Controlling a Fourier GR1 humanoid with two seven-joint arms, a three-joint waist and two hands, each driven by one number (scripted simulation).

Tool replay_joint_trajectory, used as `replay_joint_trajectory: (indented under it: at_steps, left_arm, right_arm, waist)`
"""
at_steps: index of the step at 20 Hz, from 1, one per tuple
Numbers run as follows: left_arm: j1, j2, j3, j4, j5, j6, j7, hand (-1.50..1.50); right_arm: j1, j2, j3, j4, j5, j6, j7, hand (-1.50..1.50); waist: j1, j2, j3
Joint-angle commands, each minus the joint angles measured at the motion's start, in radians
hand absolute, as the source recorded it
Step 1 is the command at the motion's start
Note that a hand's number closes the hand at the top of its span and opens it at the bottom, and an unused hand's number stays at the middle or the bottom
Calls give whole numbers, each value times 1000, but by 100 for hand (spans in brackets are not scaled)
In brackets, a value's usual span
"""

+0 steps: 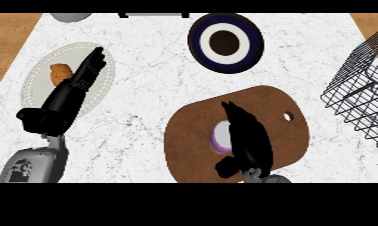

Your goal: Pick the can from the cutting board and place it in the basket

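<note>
On white marble counter (148, 135), brown cutting board (196, 145), can (221, 135) under right hand (247, 137)

White marbled table (148, 115), brown cutting board (193, 135), navy plate (251, 45) with white ring, black wire basket (354, 90), purple-rimmed can (221, 132).

The white veined marble counter top (162, 65) looks smooth and matt; the brown rounded wooden cutting board (196, 140) is flat and dull. The dark wire-mesh basket (358, 90) looks like thin metal; the dark blue and white round plate (226, 43) appears glossy.
</note>
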Motion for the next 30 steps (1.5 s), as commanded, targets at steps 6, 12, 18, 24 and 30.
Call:
replay_joint_trajectory:
  at_steps: [6,12,18,24,30]
  left_arm:
    - [57,-20,-7,-30,-25,-16,-23,0]
    - [39,-12,18,-49,12,-42,23,0]
    - [45,-1,28,-43,9,-44,-8,0]
    - [68,-32,2,-78,-23,-19,23,0]
    - [38,-35,3,-14,-41,-16,-29,0]
  right_arm:
    - [18,-16,28,24,-1,67,-21,150]
    - [-87,-29,-10,162,58,29,-92,150]
    - [-105,-74,-212,233,75,-78,2,150]
    - [-99,-93,-254,229,97,-189,-64,150]
    - [-123,12,-162,37,43,-358,31,150]
  waist:
    - [0,0,0]
    - [4,1,1]
    - [7,2,1]
    - [1,0,1]
    - [-2,-2,0]
